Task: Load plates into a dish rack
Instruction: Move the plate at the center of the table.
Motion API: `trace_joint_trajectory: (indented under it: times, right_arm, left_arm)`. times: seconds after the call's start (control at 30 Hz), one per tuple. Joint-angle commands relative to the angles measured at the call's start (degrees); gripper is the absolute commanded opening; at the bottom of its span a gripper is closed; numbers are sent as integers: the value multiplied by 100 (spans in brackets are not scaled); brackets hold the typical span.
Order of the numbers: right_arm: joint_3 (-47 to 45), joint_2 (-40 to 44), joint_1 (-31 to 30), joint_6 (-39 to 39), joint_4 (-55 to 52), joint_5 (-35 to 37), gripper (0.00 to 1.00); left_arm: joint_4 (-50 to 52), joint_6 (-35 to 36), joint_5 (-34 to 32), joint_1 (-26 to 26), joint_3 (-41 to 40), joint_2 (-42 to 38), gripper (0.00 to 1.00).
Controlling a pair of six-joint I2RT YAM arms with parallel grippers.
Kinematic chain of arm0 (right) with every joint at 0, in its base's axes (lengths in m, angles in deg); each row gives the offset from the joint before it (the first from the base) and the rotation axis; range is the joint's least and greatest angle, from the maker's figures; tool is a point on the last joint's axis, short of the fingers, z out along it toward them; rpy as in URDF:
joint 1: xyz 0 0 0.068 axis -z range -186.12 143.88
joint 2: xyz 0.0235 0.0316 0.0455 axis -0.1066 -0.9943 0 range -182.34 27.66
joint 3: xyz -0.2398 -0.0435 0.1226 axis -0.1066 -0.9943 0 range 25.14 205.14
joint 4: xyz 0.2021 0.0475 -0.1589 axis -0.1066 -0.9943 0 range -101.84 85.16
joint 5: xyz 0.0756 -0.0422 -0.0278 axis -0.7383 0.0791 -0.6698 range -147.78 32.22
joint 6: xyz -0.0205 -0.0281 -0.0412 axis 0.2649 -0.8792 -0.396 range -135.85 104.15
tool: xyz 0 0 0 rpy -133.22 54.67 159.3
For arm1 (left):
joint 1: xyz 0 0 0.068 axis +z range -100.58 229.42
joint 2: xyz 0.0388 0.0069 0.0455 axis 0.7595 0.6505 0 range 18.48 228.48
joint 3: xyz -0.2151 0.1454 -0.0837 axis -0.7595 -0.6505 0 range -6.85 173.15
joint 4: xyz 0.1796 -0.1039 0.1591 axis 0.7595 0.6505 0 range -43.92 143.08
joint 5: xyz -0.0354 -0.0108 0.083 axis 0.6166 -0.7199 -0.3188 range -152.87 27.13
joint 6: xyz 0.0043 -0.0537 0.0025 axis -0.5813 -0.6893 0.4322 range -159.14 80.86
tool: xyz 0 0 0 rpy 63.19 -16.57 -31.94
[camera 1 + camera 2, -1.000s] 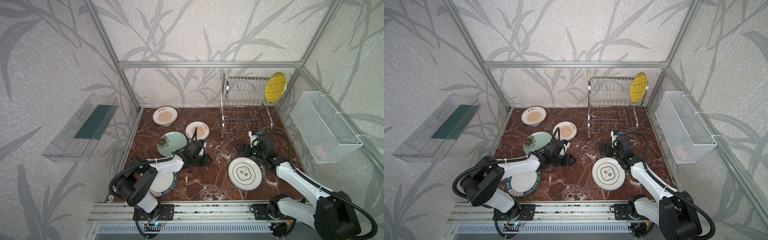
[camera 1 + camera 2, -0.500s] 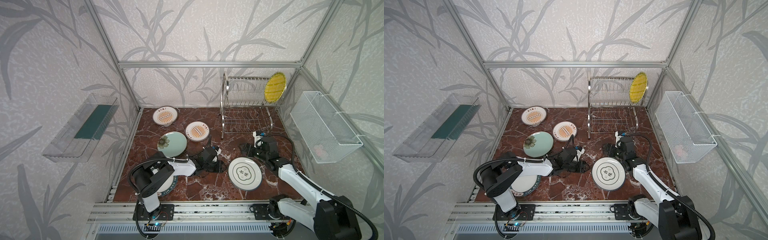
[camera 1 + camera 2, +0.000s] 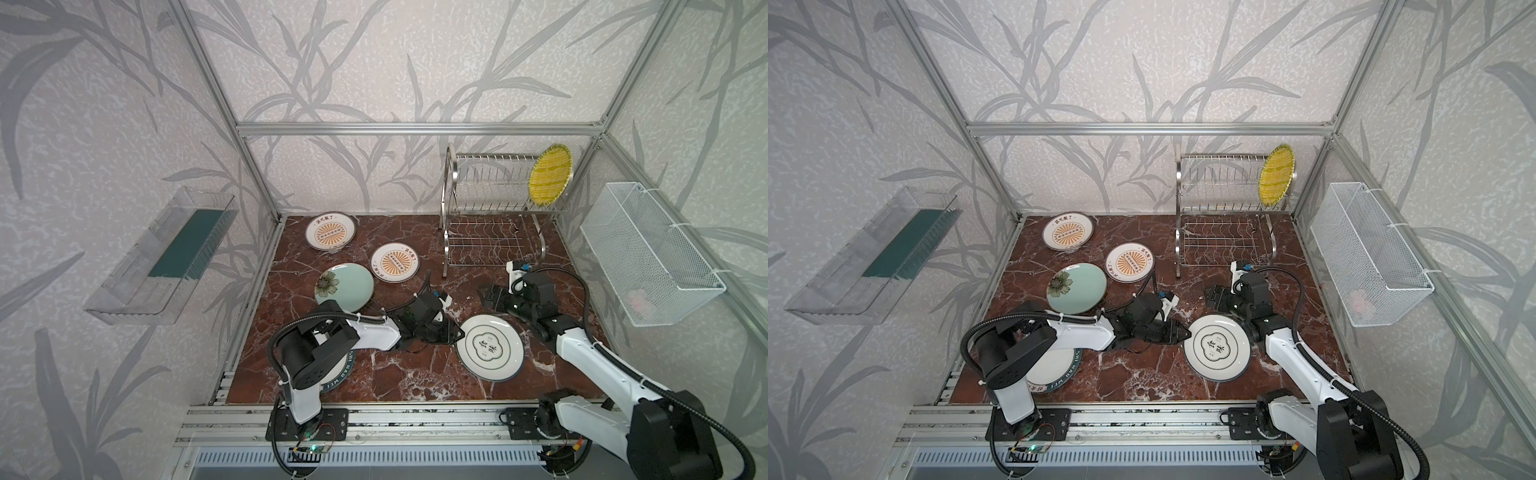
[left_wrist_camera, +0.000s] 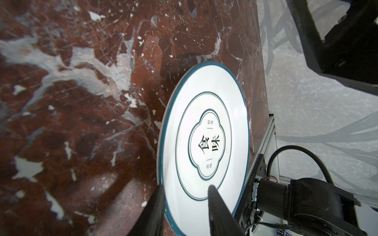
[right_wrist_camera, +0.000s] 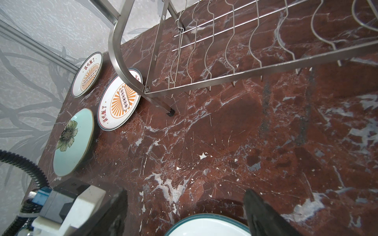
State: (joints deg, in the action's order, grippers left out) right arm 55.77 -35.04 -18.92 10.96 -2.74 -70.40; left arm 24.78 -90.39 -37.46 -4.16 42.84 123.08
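Note:
A white plate with a dark cloud outline (image 3: 490, 349) (image 3: 1218, 348) lies flat on the marble table. My left gripper (image 3: 455, 332) (image 4: 186, 189) is open at its left rim, one finger over the plate's face and the other just outside the rim. Past the plate's far edge my right gripper (image 3: 486, 297) (image 5: 184, 204) hangs wide open and holds nothing. The dish rack (image 3: 494, 216) stands at the back right with a yellow plate (image 3: 549, 174) upright in its upper tier. Two orange sunburst plates (image 3: 331, 230) (image 3: 395, 262) and a pale green plate (image 3: 345, 286) lie at the left. A teal-lettered plate (image 3: 340, 376) is half hidden under my left arm.
A white mesh basket (image 3: 648, 253) hangs on the right wall and a clear plastic tray (image 3: 166, 253) on the left wall. Aluminium frame posts edge the table. The rack's front leg (image 5: 169, 112) stands close to one sunburst plate.
My left arm has swung right, from beside the green plate to the cloud plate's rim, and its jaws have narrowed. The right gripper has barely moved.

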Motion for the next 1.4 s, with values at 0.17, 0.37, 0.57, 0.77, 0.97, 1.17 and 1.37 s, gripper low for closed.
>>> trace_joint_trajectory:
  times: [0.17,0.37,0.57,0.77,0.97,1.17,1.37]
  right_arm:
    - [-95,82,21,9,62,-15,87]
    - [-110,106,23,0,57,-4,87]
    - [-119,101,23,9,70,-3,87]
    - [-145,139,30,9,70,26,87]
    - [-154,135,37,-9,62,64,87]
    - [-158,170,40,-9,53,62,87]
    - [-176,210,56,-12,35,63,87]
  left_arm:
    - [130,-109,83,-29,242,206,32]
    - [223,-113,11,-29,249,200,37]
    - [268,-119,56,-39,317,285,40]
    - [232,-123,166,-39,383,407,36]
    - [223,-146,227,-38,443,486,26]
    - [292,-155,219,-38,483,522,26]
    - [240,-159,219,-38,454,513,23]
